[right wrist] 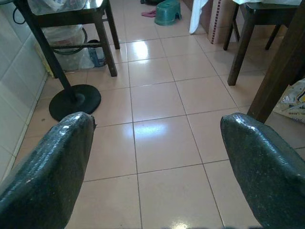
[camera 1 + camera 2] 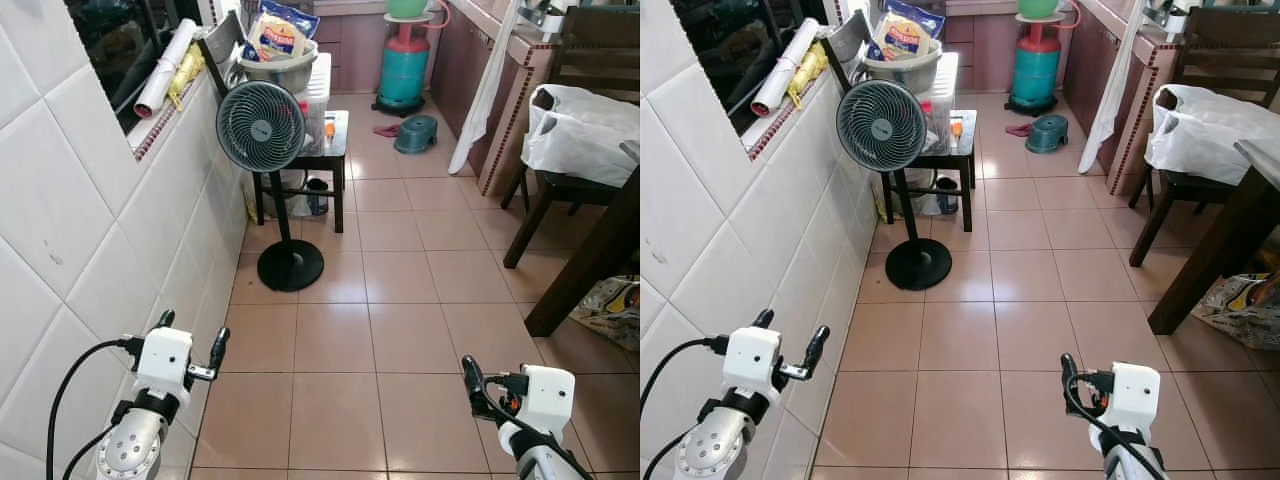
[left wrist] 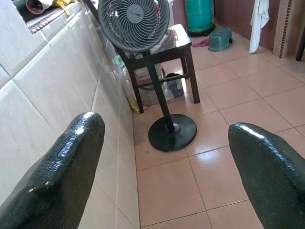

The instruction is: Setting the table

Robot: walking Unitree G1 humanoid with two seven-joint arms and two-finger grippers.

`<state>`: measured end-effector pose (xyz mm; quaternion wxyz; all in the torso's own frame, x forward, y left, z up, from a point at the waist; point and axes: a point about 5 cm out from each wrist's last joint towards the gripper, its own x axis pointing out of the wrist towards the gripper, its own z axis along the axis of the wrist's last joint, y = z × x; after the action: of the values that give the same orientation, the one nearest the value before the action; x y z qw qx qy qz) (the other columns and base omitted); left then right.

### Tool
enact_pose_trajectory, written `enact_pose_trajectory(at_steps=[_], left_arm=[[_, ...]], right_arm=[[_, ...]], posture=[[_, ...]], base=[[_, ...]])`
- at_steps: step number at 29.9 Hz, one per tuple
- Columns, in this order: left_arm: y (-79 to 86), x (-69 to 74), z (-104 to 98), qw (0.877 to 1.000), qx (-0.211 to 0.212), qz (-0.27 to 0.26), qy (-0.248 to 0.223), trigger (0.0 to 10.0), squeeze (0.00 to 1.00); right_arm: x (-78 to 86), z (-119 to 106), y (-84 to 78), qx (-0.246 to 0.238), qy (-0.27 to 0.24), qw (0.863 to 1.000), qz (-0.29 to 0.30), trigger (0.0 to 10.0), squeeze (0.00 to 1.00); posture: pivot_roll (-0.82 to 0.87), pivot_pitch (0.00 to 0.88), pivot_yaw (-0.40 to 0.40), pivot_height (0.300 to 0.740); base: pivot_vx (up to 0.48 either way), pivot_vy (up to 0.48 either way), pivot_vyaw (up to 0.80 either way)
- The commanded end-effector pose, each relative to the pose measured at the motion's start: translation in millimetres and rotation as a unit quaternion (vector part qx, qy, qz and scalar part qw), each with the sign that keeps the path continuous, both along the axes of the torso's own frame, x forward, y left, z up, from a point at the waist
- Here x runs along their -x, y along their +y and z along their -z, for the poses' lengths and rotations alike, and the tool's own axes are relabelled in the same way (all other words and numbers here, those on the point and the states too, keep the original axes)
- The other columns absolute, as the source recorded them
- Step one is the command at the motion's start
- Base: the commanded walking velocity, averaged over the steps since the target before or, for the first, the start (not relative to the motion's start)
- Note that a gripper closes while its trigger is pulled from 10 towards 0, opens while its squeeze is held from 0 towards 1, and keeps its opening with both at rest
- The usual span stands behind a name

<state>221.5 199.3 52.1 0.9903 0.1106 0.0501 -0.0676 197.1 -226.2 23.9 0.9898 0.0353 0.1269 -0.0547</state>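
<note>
Two pincers ride low and forward over the tiled floor [image 2: 400,300], each with its black fingers spread apart and nothing between them: the left pincer [image 2: 190,335] beside the white tiled wall [image 2: 90,230], the right pincer [image 2: 1068,372] toward the dark bench [image 2: 590,260] at the right edge of the scene. This empty, carried-ahead posture suggests a robot in transit rather than at work; nothing of the table setting is yet in hand. The bench to be set shows as a dark leg and a corner of its top. No plate, cup or cutlery can be made out.

Along the wall stand a pedestal fan [image 2: 262,127] on its round base and, just behind it, a dark chair loaded with a metal basin [image 2: 278,70] and packets, presumably kept there to leave the passage free. A teal gas cylinder [image 2: 404,65] stands at the far end, and a chair [image 2: 560,170] draped with a white bag [image 2: 590,130] sits by the bench.

The head views give the whole passage and both arms. The left wrist view adds the fan's base and the bags stowed under the chair behind it, framed between its fingers [image 3: 62,171]. The right wrist view brings up the bench leg and a patterned bag [image 1: 295,100] on the floor just beside it.
</note>
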Motion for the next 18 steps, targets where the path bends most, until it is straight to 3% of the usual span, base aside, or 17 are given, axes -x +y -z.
enact_pose_trajectory(at_steps=[1, 2, 3, 4, 5, 10, 13, 18], left_arm=[[1.6, 0.5, -1.0, 1.0, -0.002, -0.002, 0.001, 10.0, 0.0], [-6.8, -7.4, -2.5, 0.999, 0.04, -0.011, 0.01, 10.0, 0.0], [-6.8, -7.4, -2.5, 0.999, 0.04, -0.011, 0.01, 10.0, 0.0], [-16.0, -18.2, -1.6, 0.995, 0.096, -0.022, 0.02, 10.0, 0.0], [-18.2, -21.1, -1.7, 0.994, 0.105, -0.021, 0.021, 10.0, 0.0], [-19.7, -23.2, -3.0, 0.994, 0.106, -0.012, 0.021, 10.0, 0.0], [-20.9, -24.7, -4.0, 0.994, 0.107, -0.008, 0.024, 10.0, 0.0], [-21.7, -27.1, -5.1, 0.994, 0.102, -0.001, 0.026, 10.0, 0.0]], right_arm=[[-0.3, -2.1, 0.1, 0.001, -0.002, 1.0, -0.002, 10.0, 0.0], [-11.6, -17.8, 12.9, -0.014, -0.011, 1.0, -0.024, 10.0, 0.0], [-11.6, -17.8, 12.9, -0.014, -0.011, 1.0, -0.024, 10.0, 0.0], [-26.9, -33.9, 25.7, -0.024, -0.03, 0.998, -0.047, 10.0, 0.0], [-31.0, -36.7, 28.0, -0.02, -0.034, 0.998, -0.052, 10.0, 0.0], [-34.1, -38.0, 29.5, 0.018, -0.039, 0.998, -0.056, 10.0, 0.0], [-33.8, -39.1, 33.5, -0.007, -0.033, 0.998, -0.055, 10.0, 0.0], [-35.4, -39.2, 30.0, 0.017, -0.016, 0.999, -0.035, 10.0, 0.0]], posture=[[0.04, 0.0, 0.056, 0.74], [0.03, 0.0, 0.034, 0.74], [0.03, 0.0, 0.034, 0.74], [0.03, 0.0, 0.035, 0.74], [0.03, 0.0, 0.035, 0.74], [0.03, 0.0, 0.037, 0.74], [0.03, 0.0, 0.039, 0.74], [0.03, 0.0, 0.042, 0.74]], base=[[0.0, 0.0, 0.0], [0.0, 0.0, 0.0], [0.0, 0.0, 0.0], [0.0, 0.0, 0.0], [0.0, 0.0, 0.0], [0.0, 0.0, 0.0], [0.0, 0.0, 0.0], [0.0, 0.0, 0.0]])
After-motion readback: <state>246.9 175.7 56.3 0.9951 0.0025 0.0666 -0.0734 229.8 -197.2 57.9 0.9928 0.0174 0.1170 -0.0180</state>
